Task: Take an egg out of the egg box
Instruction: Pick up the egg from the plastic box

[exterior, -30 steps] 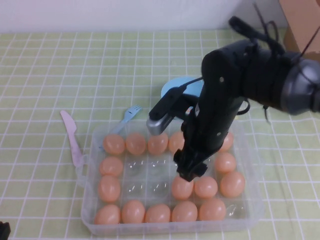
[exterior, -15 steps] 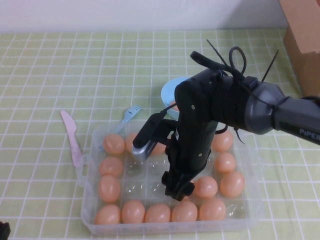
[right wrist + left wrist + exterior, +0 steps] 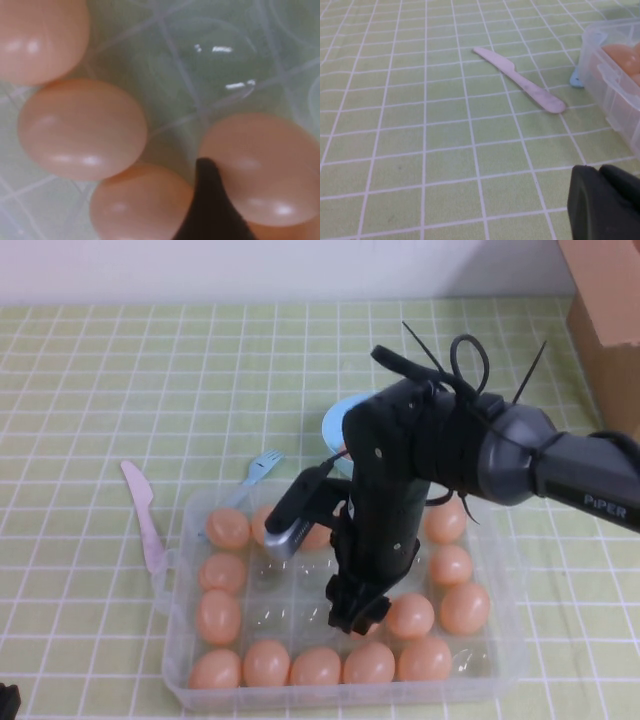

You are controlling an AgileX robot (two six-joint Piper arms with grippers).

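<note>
Reaching into the egg box (image 3: 180, 660), the right claw (image 3: 357, 612) touches an egg (image 3: 260, 167); its grip is unclear.

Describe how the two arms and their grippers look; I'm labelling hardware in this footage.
The right arm over the egg box is glossy black, rounded, greying toward the shoulder, lettered PIPER in white, with black zip ties, thin cables and a silver-grey wrist camera block. Its right gripper is black. The left gripper, above the checked cloth, is a matte black rounded block.
</note>
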